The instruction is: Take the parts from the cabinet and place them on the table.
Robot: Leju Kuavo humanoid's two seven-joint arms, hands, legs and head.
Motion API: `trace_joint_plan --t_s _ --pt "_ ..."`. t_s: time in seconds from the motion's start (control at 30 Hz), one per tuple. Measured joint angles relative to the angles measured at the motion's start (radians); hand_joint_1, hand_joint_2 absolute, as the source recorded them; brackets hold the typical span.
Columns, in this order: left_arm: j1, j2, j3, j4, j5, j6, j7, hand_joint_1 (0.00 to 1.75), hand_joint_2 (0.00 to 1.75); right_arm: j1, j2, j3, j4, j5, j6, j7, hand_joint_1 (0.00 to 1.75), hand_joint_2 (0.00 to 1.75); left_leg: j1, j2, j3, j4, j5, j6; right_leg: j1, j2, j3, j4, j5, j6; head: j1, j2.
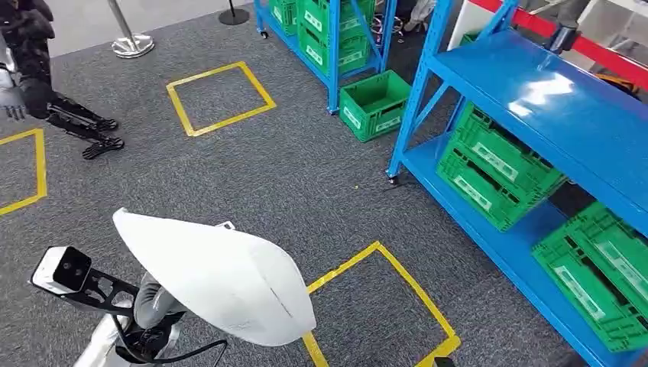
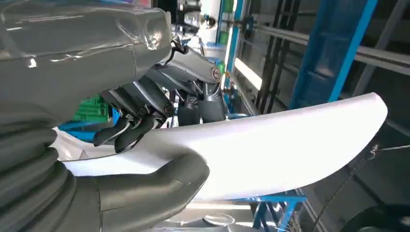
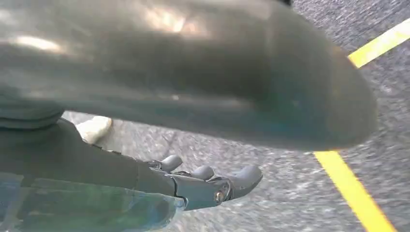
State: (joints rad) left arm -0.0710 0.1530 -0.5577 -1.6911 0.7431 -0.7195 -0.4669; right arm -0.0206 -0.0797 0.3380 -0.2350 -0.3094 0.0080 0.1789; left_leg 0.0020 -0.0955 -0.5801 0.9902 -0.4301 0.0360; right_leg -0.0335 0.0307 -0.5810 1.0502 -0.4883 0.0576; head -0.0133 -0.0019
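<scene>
The left hand (image 2: 145, 121) grips a large smooth white curved plastic panel (image 1: 221, 279), carried above grey carpet beside the blue metal shelving (image 1: 535, 99). The right hand (image 3: 212, 186) hangs empty, fingers loosely apart. Keep the panel level while walking.

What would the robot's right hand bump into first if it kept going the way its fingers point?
Probably the grey carpet. The right hand holds nothing, its fingers stretched out low above the floor, with a yellow tape line just beyond. Depth is hard to judge.
</scene>
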Motion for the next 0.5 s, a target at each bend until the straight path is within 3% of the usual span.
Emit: trace_joint_plan --t_s 0.03,0.07,0.13,0.17,0.2,0.23,0.27,0.3,0.33,0.37,0.4,0.43,0.47,0.5 --pt "0.0 0.001 0.0 0.001 0.001 -0.003 0.0 1.75 1.75 0.001 0.001 0.0 0.001 -0.002 0.0 0.0 0.0 0.0 -0.004 -0.012 -0.008 0.013 -0.007 -0.009 0.0 0.033 0.006 -0.02 0.0 -0.007 0.001 0.0" --pt "0.0 0.001 0.0 0.002 0.003 -0.004 0.0 1.75 1.75 0.001 0.001 0.0 0.001 -0.003 0.002 -0.002 0.0 0.0 -0.004 -0.018 -0.016 0.022 -0.009 -0.013 0.0 0.015 0.006 -0.025 0.004 -0.02 0.0 0.0" --pt "-0.001 0.003 -0.002 0.003 0.006 -0.01 -0.005 1.75 1.75 -0.003 0.002 0.0 0.001 -0.009 0.002 -0.007 0.0 0.0 0.0 -0.029 -0.021 0.018 -0.005 -0.02 0.01 0.004 0.008 -0.021 0.005 -0.035 0.0 0.0" --pt "-0.001 0.006 -0.003 0.006 0.009 -0.011 -0.008 1.75 1.75 -0.003 0.002 0.0 0.001 -0.009 0.003 -0.011 0.0 0.0 0.001 -0.035 -0.025 0.02 -0.006 -0.021 0.007 -0.004 0.009 -0.022 0.007 -0.039 0.0 0.0" --pt "0.0 0.009 -0.005 0.006 0.01 -0.013 -0.01 1.75 1.75 -0.004 0.005 0.0 0.001 -0.01 0.003 -0.012 0.0 0.0 0.004 -0.022 -0.026 0.028 -0.014 -0.025 0.0 -0.014 0.011 -0.024 0.009 -0.045 0.0 0.0" --pt "-0.004 0.009 -0.006 0.006 0.011 -0.017 -0.012 1.75 1.75 -0.003 0.002 0.0 0.001 -0.011 0.003 -0.013 0.0 0.0 -0.001 0.03 -0.041 0.063 -0.038 -0.032 0.002 -0.02 0.013 -0.024 0.006 -0.052 -0.006 0.0" --pt "-0.007 0.01 -0.008 0.006 0.011 -0.017 -0.012 1.75 1.75 -0.001 0.002 0.0 0.001 -0.011 0.003 -0.013 0.0 0.0 0.001 0.064 -0.073 0.13 -0.074 -0.038 0.006 -0.029 0.014 -0.024 0.005 -0.059 -0.008 0.0" --pt "-0.008 0.01 -0.009 0.008 0.011 -0.017 -0.013 1.75 1.75 0.002 0.002 0.0 0.001 -0.011 0.003 -0.013 0.0 0.0 0.004 0.084 -0.12 0.223 -0.115 -0.042 0.01 -0.041 0.014 -0.024 0.003 -0.061 -0.007 0.0" --pt "-0.008 0.01 -0.011 0.009 0.011 -0.017 -0.013 1.75 1.75 0.005 0.001 0.0 0.001 -0.011 0.003 -0.013 0.0 0.0 0.006 0.092 -0.16 0.299 -0.144 -0.043 0.014 -0.052 0.014 -0.024 0.002 -0.063 -0.007 0.0" --pt "-0.008 0.01 -0.013 0.01 0.011 -0.017 -0.013 1.75 1.75 0.006 0.001 0.0 0.001 -0.011 0.003 -0.013 0.0 0.0 0.008 0.094 -0.191 0.355 -0.154 -0.044 0.017 -0.065 0.014 -0.024 0.0 -0.065 -0.008 0.0" --pt "-0.008 0.011 -0.014 0.012 0.011 -0.017 -0.013 1.75 1.75 0.007 0.001 0.0 0.001 -0.011 0.003 -0.013 0.0 0.0 0.008 0.095 -0.193 0.351 -0.14 -0.042 0.019 -0.075 0.015 -0.024 -0.001 -0.066 -0.007 0.0" --pt "-0.008 0.011 -0.014 0.014 0.011 -0.017 -0.013 1.75 1.75 0.005 0.001 0.0 0.001 -0.011 0.003 -0.013 0.0 0.0 0.008 0.095 -0.169 0.3 -0.104 -0.037 0.022 -0.086 0.017 -0.024 -0.003 -0.069 -0.008 0.0" --pt "-0.009 0.011 -0.014 0.014 0.011 -0.017 -0.013 1.75 1.75 0.004 0.001 0.0 0.001 -0.011 0.003 -0.013 0.0 0.0 0.005 0.099 -0.123 0.21 -0.059 -0.028 0.025 -0.096 0.02 -0.024 -0.005 -0.071 -0.008 0.0" --pt "-0.011 0.011 -0.014 0.014 0.011 -0.017 -0.014 1.75 1.75 0.003 0.002 0.0 0.001 -0.011 0.003 -0.013 0.0 0.0 -0.003 0.124 -0.067 0.107 -0.018 -0.013 0.027 -0.105 0.023 -0.025 -0.006 -0.072 -0.008 0.0"
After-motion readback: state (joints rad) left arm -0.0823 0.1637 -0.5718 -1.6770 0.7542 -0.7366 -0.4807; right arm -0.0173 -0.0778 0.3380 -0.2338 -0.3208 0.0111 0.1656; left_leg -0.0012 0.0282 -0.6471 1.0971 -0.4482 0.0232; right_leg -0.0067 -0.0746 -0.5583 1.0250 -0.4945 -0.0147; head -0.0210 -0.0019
